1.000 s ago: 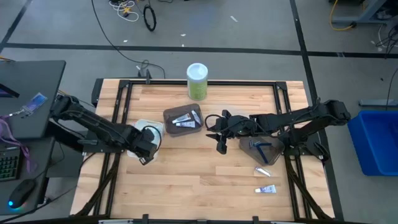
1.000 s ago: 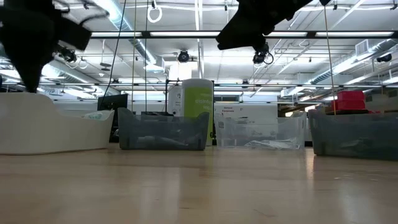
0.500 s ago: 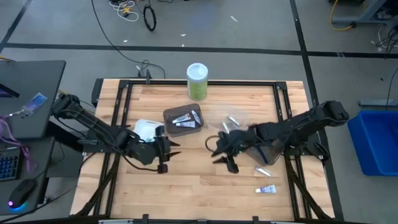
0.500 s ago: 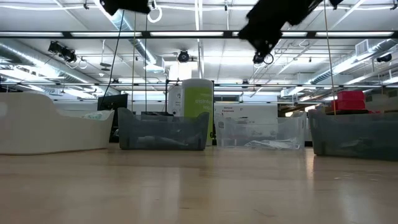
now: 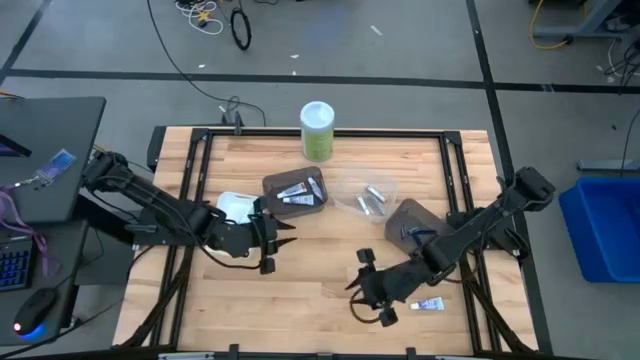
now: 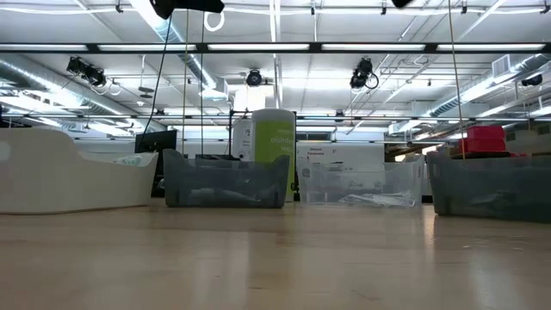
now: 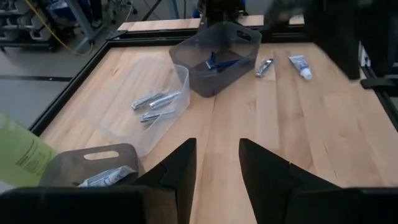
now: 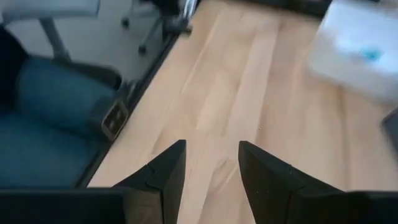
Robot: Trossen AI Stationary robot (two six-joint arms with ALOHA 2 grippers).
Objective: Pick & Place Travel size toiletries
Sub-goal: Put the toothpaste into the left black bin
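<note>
Silvery packets point(image 5: 372, 199): three; loose tubes point(image 5: 425, 290): two

A robotics lab or workshop hall is showing here: strip lights point(image 6: 275, 47) and ducts point(image 6: 52, 90) are running across an open ceiling, cables point(image 5: 215, 15) are lying on the taped grey floor point(image 5: 400, 50) at 12 o'clock, and a wooden surface point(image 5: 300, 270) is sitting in a black frame point(image 5: 195, 160).

Legible txt — green canister point(image 6: 274, 146) print, partly: "disinfe…".
</note>
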